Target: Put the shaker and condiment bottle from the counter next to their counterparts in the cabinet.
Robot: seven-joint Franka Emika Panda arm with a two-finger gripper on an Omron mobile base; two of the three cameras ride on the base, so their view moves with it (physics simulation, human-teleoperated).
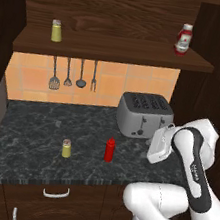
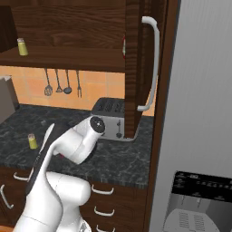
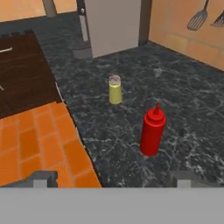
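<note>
The gripper (image 3: 111, 180) hangs wide open and empty above the counter (image 1: 22, 133). The shaker (image 1: 66, 148) and red bottle (image 1: 109, 150) stand apart near its front edge. Both are narrow and upright, so an off-centre approach could tip one or knock it off that edge.

Taking the toaster (image 1: 144, 115) as landmark: it stands at the back of the counter (image 1: 25, 143), right of the 2 small items. The red condiment bottle (image 1: 110, 149) is nearest in front of it, the shaker (image 1: 66, 148) farther left, with a bare gap between them. Left of the shaker the stone lies open. Above the toaster, the cabinet (image 1: 112, 49) shelf is free between shelf shaker (image 1: 56, 30) and labelled bottle (image 1: 183, 39).
</note>
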